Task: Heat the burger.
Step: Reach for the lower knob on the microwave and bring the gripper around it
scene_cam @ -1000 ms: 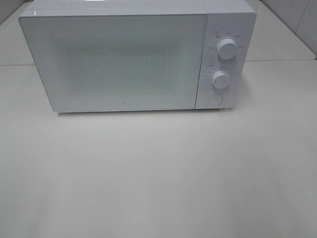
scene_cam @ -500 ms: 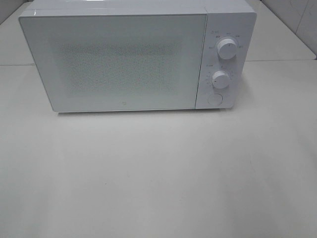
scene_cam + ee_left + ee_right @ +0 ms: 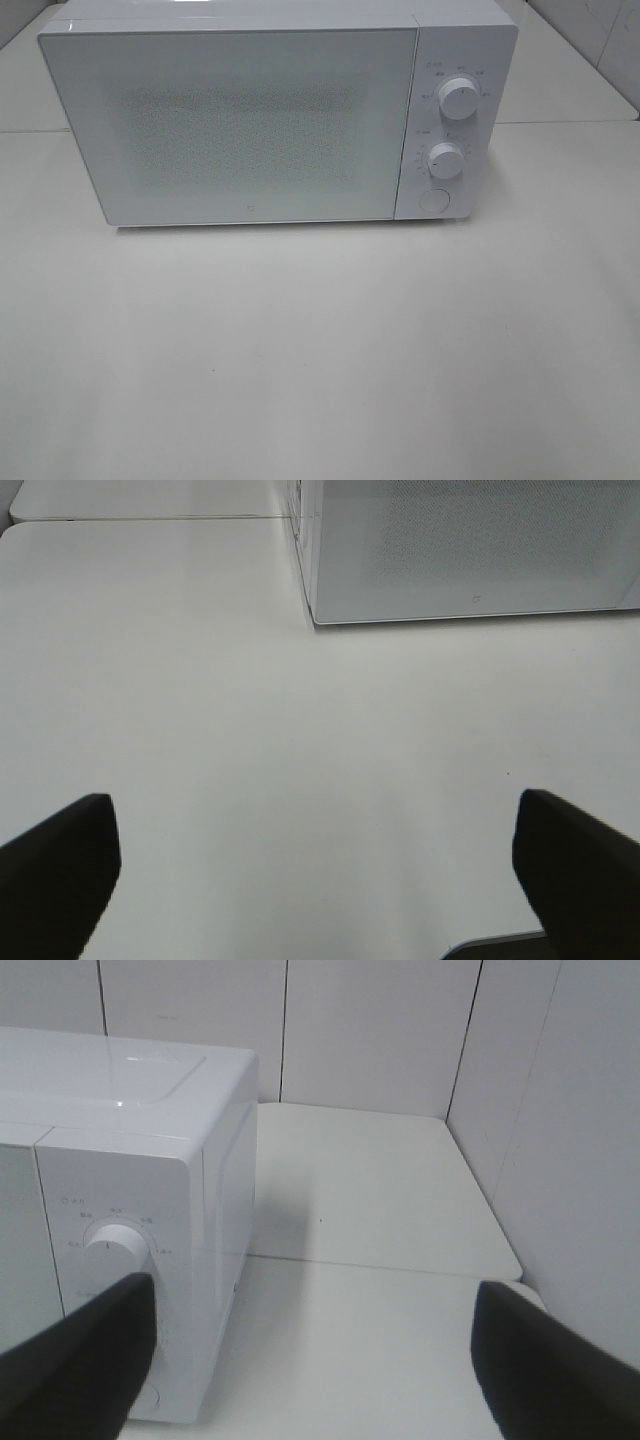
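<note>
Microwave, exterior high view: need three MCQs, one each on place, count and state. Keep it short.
1. In the exterior high view, where does the control panel of the microwave sit relative to the door?
A. right of it
B. left of it
C. above it

2. How many rotary knobs are on the control panel?
A. one
B. two
C. four

3. What state is the door in?
A. swung wide open
B. shut
C. taken off

Answers:
1 A: the control panel fills the strip to the right of the door.
2 B: there is an upper knob and a lower knob, with a flat round button below them.
3 B: the door lies flush with the front, with no gap showing.
</note>
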Controlling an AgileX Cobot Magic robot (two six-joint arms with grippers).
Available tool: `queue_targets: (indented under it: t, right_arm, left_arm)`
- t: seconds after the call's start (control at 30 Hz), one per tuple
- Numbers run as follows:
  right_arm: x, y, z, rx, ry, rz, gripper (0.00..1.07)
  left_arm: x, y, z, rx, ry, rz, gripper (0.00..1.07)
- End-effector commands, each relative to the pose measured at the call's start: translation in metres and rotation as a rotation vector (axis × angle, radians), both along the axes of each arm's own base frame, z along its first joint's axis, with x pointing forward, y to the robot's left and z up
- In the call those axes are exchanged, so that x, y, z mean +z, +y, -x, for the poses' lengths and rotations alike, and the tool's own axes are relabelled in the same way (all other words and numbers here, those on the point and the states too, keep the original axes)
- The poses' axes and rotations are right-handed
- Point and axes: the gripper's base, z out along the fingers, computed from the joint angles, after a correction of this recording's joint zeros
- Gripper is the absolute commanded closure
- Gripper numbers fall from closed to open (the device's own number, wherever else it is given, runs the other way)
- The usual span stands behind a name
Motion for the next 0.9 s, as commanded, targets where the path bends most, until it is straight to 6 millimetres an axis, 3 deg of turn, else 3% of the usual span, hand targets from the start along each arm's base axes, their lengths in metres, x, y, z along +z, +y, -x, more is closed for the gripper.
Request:
queue_targets:
  t: [0.03, 0.27, 0.9]
  right_arm:
    - [0.005, 0.000, 0.000, 0.009, -0.065, 0.026, 0.31]
    - [0.003, 0.001, -0.005, 0.015, -0.058, 0.047, 0.31]
    - [-0.039, 0.003, -0.064, 0.018, 0.042, -0.010, 0.31]
  left_arm:
    - [0.001, 0.000, 0.002, 0.004, -0.031, 0.000, 0.06]
    - [0.001, 0.000, 0.002, 0.004, -0.031, 0.000, 0.06]
    - [0.001, 0.000, 0.002, 0.004, -0.031, 0.000, 0.06]
